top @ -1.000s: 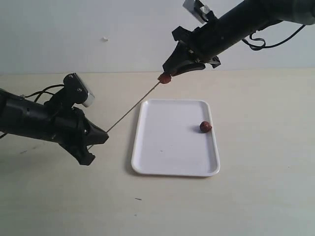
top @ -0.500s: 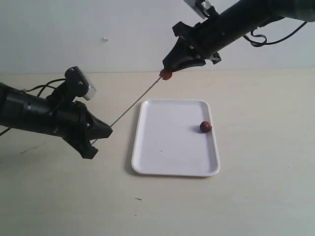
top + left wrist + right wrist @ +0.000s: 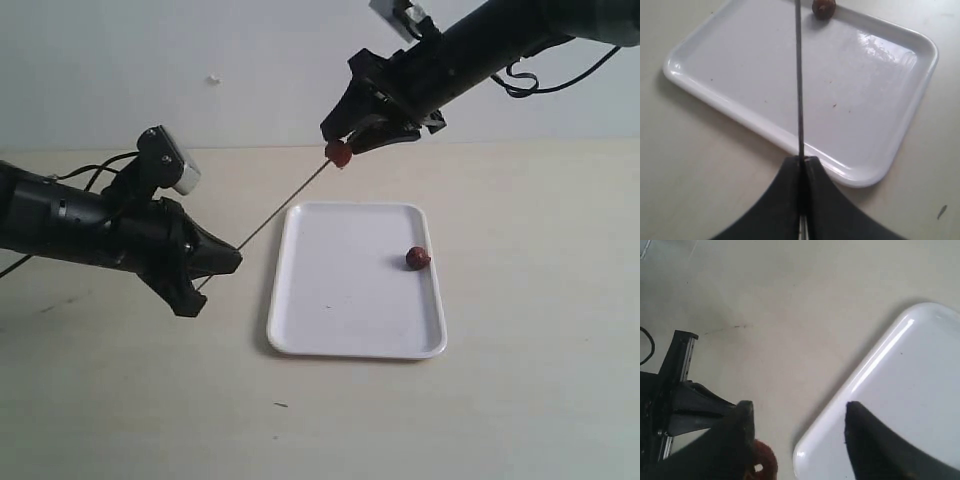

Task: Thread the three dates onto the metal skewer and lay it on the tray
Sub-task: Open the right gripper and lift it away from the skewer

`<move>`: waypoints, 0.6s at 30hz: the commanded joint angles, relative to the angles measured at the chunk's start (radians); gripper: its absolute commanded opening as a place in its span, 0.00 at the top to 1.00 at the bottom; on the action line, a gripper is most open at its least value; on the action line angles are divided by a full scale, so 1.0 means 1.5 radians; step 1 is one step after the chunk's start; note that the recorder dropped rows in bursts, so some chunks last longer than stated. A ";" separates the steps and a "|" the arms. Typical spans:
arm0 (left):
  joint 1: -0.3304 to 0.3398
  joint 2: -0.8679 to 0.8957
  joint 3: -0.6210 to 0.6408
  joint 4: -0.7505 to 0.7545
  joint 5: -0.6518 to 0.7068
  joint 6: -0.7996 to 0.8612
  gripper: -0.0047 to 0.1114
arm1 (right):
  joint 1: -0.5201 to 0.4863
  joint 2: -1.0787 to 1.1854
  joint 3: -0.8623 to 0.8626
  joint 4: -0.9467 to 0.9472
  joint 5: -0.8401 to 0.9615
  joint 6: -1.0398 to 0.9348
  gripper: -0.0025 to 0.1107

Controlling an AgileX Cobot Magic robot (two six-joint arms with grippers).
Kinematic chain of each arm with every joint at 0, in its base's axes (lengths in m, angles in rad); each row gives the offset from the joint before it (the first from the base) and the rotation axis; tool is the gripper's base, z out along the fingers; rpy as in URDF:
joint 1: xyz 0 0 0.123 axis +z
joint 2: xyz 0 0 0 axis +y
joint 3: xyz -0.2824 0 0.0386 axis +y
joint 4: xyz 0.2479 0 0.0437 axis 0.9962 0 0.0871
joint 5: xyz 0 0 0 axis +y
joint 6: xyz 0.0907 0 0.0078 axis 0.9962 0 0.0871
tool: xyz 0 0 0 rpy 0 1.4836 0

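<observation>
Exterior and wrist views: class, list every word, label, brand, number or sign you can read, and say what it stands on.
None can be read. The tray, the metal skewer, the date on the skewer and the date on the tray carry no writing in any view.

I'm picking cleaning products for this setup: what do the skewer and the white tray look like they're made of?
The metal skewer looks like steel or a similar metal: very thin, dead straight, dull dark grey, with no sag along its length. The tray looks like glossy white plastic or melamine, though enamelled metal can't be ruled out: bright reflections on its surface and a smooth, rounded, moulded-looking rim.
</observation>
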 commanded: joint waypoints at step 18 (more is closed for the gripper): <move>-0.002 -0.005 -0.006 -0.003 -0.004 0.002 0.96 | -0.048 -0.038 -0.004 0.052 0.005 -0.057 0.44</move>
